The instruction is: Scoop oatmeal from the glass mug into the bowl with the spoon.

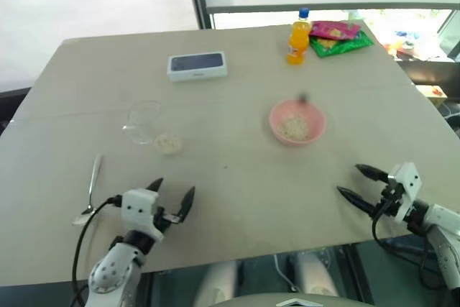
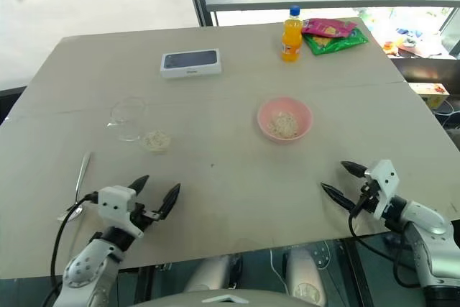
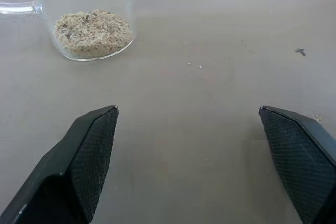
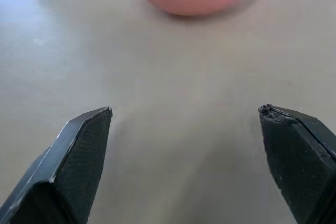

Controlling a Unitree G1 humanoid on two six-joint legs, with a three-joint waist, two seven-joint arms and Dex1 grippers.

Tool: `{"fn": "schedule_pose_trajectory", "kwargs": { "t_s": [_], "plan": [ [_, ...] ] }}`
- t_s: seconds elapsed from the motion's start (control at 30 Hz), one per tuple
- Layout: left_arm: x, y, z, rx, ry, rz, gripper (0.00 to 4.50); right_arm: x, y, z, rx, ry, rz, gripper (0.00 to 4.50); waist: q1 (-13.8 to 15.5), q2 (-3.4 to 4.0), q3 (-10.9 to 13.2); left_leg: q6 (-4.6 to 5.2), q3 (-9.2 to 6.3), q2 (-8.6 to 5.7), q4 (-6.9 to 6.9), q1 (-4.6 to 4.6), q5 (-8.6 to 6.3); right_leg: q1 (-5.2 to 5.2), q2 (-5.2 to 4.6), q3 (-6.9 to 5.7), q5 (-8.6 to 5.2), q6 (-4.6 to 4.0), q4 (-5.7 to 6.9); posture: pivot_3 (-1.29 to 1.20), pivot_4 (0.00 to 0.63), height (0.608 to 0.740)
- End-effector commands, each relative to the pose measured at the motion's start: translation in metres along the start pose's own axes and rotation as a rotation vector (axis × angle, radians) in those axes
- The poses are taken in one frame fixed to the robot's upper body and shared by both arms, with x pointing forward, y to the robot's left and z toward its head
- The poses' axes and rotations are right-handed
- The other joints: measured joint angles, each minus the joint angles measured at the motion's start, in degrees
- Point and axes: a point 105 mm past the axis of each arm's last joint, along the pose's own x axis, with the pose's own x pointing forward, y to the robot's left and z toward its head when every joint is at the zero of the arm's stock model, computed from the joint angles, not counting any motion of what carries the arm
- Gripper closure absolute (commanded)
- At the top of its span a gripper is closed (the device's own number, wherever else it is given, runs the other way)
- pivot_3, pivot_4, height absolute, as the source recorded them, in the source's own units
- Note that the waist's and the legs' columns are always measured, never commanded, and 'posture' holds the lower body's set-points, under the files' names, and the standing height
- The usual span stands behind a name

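Spoon point(image 1: 91, 190) lies flat at the left worktop point(image 1: 237, 177) edge, just beside the left hand point(image 1: 171, 201), fingers spread wide, nothing held, so I'd pinch that thin handle low and square. Ahead, the upright glass mug point(image 1: 144, 121) with oatmeal point(image 1: 168, 142) in its bottom, then the pink bowl point(image 1: 297, 121). The right hand point(image 1: 361, 184), fingers also apart and empty, could steady the mug.
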Motion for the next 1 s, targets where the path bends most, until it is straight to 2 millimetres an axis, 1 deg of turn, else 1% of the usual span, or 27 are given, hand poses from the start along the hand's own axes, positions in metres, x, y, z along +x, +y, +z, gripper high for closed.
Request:
{"fn": "schedule_pose_trajectory", "kwargs": {
  "t_s": [0.03,0.1,0.23,0.33,0.43,0.53,0.63,0.77,0.83,0.9,1.0],
  "plan": [
    [-0.008,0.025,0.028,0.020,-0.067,0.108,0.07,0.010,0.019,0.033,-0.036,-0.085,0.146,0.00,0.1,-0.07,0.0,0.00,-0.02,0.01,0.00,0.00,0.00,0.00,0.00,-0.02,0.00,0.00,0.01,0.00,0.150,0.740],
    [-0.012,0.051,0.033,-0.041,-0.044,0.254,0.07,0.016,0.033,0.049,-0.046,-0.104,0.263,0.00,0.2,-0.15,0.1,0.00,-0.06,-0.01,0.06,-0.04,0.00,0.00,-0.01,-0.07,0.00,0.00,0.02,0.00,0.150,0.740],
    [-0.017,0.081,0.041,-0.004,0.037,0.350,0.07,0.025,0.045,0.069,-0.086,-0.108,0.393,0.00,0.2,-0.37,0.2,0.00,-0.15,-0.02,0.12,-0.04,0.00,0.00,0.01,-0.16,0.00,0.01,0.08,0.00,0.150,0.740],
    [-0.023,0.093,0.048,0.064,0.100,0.380,0.07,0.030,0.049,0.079,-0.106,-0.111,0.458,0.00,0.1,-0.45,0.3,0.00,-0.16,-0.07,0.14,-0.04,0.00,0.00,0.02,-0.17,0.00,0.00,0.11,0.00,0.150,0.740],
    [-0.032,0.102,0.057,0.042,0.116,0.448,0.07,0.034,0.048,0.082,-0.127,-0.103,0.478,0.00,0.2,-0.53,0.4,-0.01,-0.16,-0.08,0.13,-0.10,0.00,-0.03,-0.01,-0.17,0.01,0.00,0.08,0.00,0.150,0.740],
    [-0.039,0.107,0.055,0.020,0.156,0.491,0.07,0.036,0.046,0.082,-0.131,-0.103,0.486,0.00,0.3,-0.57,0.4,-0.02,-0.18,-0.11,0.13,-0.17,0.00,-0.07,-0.06,-0.18,0.01,0.00,0.07,0.00,0.150,0.740],
    [-0.047,0.119,0.048,0.026,0.228,0.529,0.07,0.036,0.046,0.082,-0.131,-0.106,0.488,0.00,0.3,-0.57,0.4,-0.02,-0.21,-0.12,0.12,-0.18,0.00,-0.08,-0.07,-0.20,0.01,-0.01,0.08,0.00,0.150,0.740],
    [-0.054,0.127,0.030,0.012,0.356,0.507,0.07,0.038,0.046,0.088,-0.127,-0.128,0.473,0.00,0.2,-0.55,0.4,-0.02,-0.20,-0.11,0.12,-0.17,0.00,-0.09,-0.06,-0.20,0.00,-0.01,0.10,0.00,0.150,0.740],
    [-0.052,0.128,0.018,-0.005,0.414,0.464,0.07,0.039,0.047,0.091,-0.113,-0.145,0.476,0.00,0.2,-0.56,0.4,-0.02,-0.17,-0.11,0.12,-0.16,0.00,-0.09,-0.06,-0.18,0.00,-0.01,0.10,0.00,0.150,0.740],
    [-0.049,0.134,0.008,-0.012,0.461,0.457,0.07,0.038,0.052,0.092,-0.118,-0.151,0.505,0.00,0.2,-0.55,0.4,-0.02,-0.20,-0.11,0.12,-0.16,0.00,-0.11,-0.06,-0.20,0.00,-0.02,0.11,0.00,0.150,0.740],
    [-0.043,0.139,-0.004,-0.028,0.509,0.435,0.07,0.036,0.063,0.091,-0.173,-0.125,0.564,0.00,0.7,-0.36,0.4,-0.03,-0.25,-0.13,0.12,-0.14,0.01,-0.10,-0.07,-0.24,0.00,-0.03,0.15,0.00,0.150,0.740]
  ]
}}
